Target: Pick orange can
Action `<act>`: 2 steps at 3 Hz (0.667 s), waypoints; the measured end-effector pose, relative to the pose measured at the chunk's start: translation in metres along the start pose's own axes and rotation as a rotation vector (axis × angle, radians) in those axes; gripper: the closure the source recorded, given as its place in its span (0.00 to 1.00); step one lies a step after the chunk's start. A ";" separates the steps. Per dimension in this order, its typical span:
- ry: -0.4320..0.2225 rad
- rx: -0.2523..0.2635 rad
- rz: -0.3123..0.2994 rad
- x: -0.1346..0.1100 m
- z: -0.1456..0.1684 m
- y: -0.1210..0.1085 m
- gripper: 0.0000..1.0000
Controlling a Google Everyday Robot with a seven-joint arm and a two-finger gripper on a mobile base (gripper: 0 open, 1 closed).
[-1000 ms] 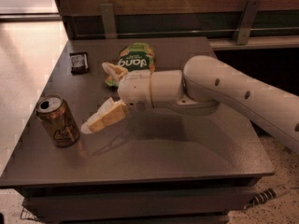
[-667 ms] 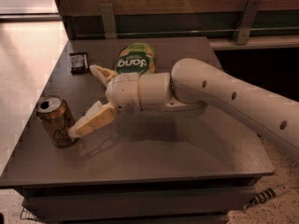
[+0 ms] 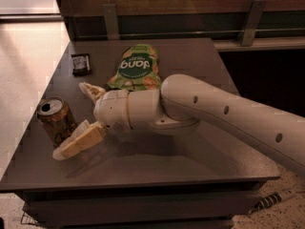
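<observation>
The orange can (image 3: 55, 121) stands upright near the front left corner of the dark table (image 3: 190, 166); its silver top is open and dark drawings show on its side. My gripper (image 3: 71, 119) is open just to the right of the can, low over the table. The far finger (image 3: 91, 90) points behind the can. The near finger (image 3: 80, 140) reaches in front of the can and looks to touch or overlap its lower right side. The white arm comes in from the right.
A flat green snack bag (image 3: 136, 69) lies behind the arm at mid-table. A small dark packet (image 3: 81, 63) lies at the back left. A wall with a metal rail (image 3: 181, 27) runs behind the table. The left table edge is close to the can. A cable (image 3: 271, 200) lies on the floor at right.
The gripper has moved left toward the can; its open fingers now flank the can's right side. The can has not moved.
</observation>
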State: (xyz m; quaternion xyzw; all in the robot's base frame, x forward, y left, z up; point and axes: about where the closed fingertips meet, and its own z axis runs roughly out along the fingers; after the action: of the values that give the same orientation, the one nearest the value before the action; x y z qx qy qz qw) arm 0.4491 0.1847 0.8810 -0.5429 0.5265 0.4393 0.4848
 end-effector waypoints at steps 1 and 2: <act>-0.006 -0.016 0.026 0.009 0.014 0.014 0.24; -0.006 -0.018 0.022 0.007 0.014 0.014 0.46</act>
State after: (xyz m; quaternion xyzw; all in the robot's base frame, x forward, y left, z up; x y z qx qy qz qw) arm 0.4357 0.1977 0.8711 -0.5401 0.5272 0.4509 0.4765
